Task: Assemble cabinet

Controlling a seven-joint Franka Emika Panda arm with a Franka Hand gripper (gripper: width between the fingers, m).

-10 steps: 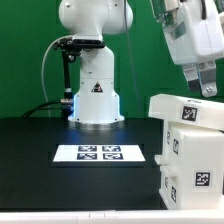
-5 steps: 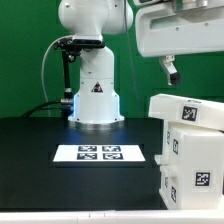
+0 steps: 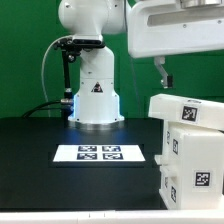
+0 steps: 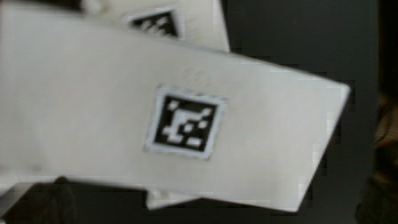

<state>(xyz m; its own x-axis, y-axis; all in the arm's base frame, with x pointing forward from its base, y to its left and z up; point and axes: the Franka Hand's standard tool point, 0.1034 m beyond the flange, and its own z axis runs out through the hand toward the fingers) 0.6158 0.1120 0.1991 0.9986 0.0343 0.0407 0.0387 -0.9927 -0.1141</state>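
Note:
The white cabinet (image 3: 188,145) stands at the exterior view's right on the black table, a tall box with a slightly tilted top panel (image 3: 190,108) and several black-and-white tags. My gripper (image 3: 163,73) hangs in the air above the cabinet's top, toward its left edge in the exterior view, and is not touching it. Only one dark fingertip shows, but the gripper is open. Nothing hangs from it. The wrist view is filled by a white cabinet panel (image 4: 178,110) with a tag (image 4: 187,123), blurred, and no fingers show there.
The marker board (image 3: 100,153) lies flat on the black table in front of the robot's white base (image 3: 92,95). A green wall stands behind. The arm's large white link (image 3: 175,28) spans the top of the exterior view.
The arm has turned. The gripper stayed above the cabinet's top. The cabinet has not moved.

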